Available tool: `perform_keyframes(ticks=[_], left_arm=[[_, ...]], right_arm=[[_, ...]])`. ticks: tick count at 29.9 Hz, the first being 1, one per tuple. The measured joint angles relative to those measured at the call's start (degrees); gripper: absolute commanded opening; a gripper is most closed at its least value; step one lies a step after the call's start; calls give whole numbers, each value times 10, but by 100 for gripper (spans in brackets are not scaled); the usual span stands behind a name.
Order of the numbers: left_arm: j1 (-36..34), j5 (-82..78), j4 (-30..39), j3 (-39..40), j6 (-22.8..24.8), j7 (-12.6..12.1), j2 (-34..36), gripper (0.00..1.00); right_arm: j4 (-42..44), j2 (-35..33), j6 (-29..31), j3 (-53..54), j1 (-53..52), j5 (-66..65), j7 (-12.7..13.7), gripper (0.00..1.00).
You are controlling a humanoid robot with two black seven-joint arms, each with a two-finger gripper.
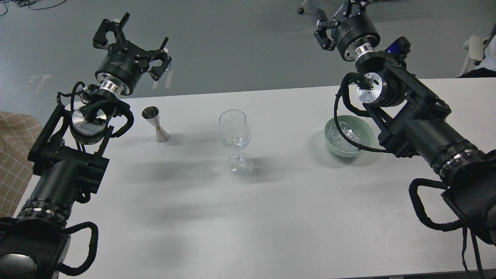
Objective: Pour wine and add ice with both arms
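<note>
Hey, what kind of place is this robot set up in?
Probably a lab or office test room, not a real bar: a plain white table on bare grey floor, loose cables at the top-left, and a chair caster behind.

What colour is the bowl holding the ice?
Pale mint green bowl, seen best in the head view.

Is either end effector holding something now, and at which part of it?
Nothing is held. The left end effector is open and empty; the right end effector also grips nothing visible.
</note>
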State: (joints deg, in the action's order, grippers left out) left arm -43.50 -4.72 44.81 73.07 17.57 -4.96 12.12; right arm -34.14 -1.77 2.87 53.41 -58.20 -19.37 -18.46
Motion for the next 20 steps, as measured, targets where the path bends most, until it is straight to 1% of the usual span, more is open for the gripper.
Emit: perform_keyframes(ticks=[6, 8, 12, 16, 20], left_arm=[[-19, -6, -16, -44, -2, 8, 0, 98], [-21, -20, -17, -47, -4, 10, 0, 98], [-33, -50, -26, -50, -7, 23, -2, 98], [-52, -56, -49, -54, -7, 25, -16, 98], [-56, -57, -56, -54, -7, 25, -21, 98]], right_arm=[[0, -1, 0, 1, -1, 0, -1, 100], [0, -1, 0, 1, -2, 0, -1, 100], [0, -1, -1, 1, -5, -1, -1, 100], [-13, -2, 0, 1, -5, -1, -1, 100], [-20, -3, 0, 0, -3, -1, -1, 100]])
